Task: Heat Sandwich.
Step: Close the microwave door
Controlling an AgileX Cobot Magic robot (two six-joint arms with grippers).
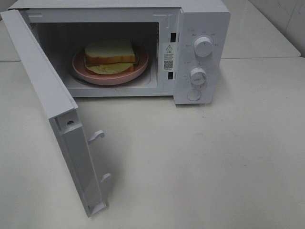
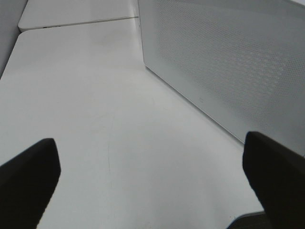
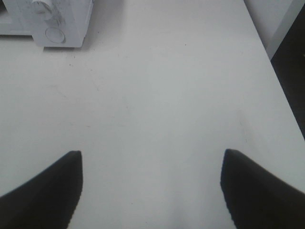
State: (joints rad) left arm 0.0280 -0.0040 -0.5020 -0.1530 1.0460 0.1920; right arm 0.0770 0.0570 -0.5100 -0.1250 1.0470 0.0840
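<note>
A: Fingers [image 2: 28,183] of the left gripper [image 2: 152,186] stand wide apart, holding nothing. The right gripper [image 3: 151,191] is likewise spread and empty over the table [image 3: 157,95].
B: Where is the sandwich [image 1: 110,55]?
A: Inside the microwave [image 1: 200,19], on a pink plate [image 1: 97,78], its long side across the opening. The door [image 1: 52,100] is swung out.
B: Which arm is nearer?
A: Probably the left: the door's dotted outer face lies just beside it. The right sits well out from the microwave's knob side.
B: Anything hidden?
A: Neither arm shows from above.
</note>
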